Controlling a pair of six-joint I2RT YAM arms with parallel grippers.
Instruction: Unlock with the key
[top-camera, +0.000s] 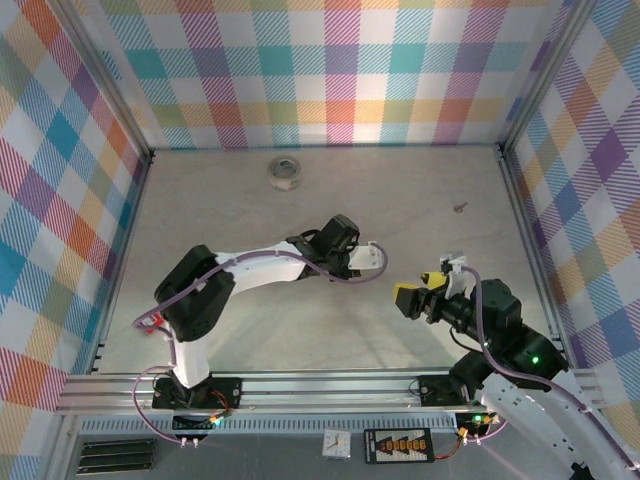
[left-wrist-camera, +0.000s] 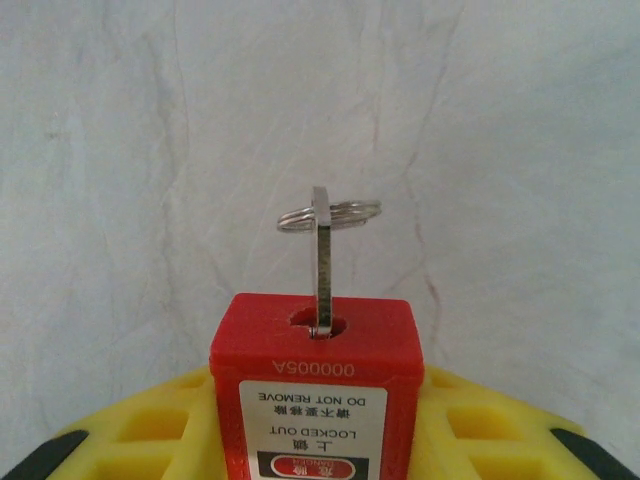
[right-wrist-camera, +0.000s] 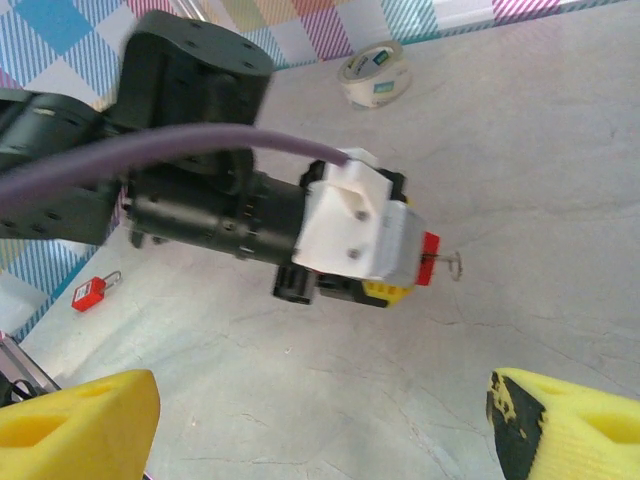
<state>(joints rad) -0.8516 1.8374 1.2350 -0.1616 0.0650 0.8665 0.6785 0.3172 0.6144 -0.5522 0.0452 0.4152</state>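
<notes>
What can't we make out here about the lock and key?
- Shackle of the padlock: cut off by the bottom edge in the left wrist view, and buried inside the left gripper in the right wrist view.
- How far the key has turned: it is edge-on in the left wrist view and too small in the right wrist view.
- Small dark object on the table: too small to identify in the top view.
- Label on the spare padlock: too small in the right wrist view.

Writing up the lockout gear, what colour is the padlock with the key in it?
The padlock is red, clearest in the left wrist view.
</notes>
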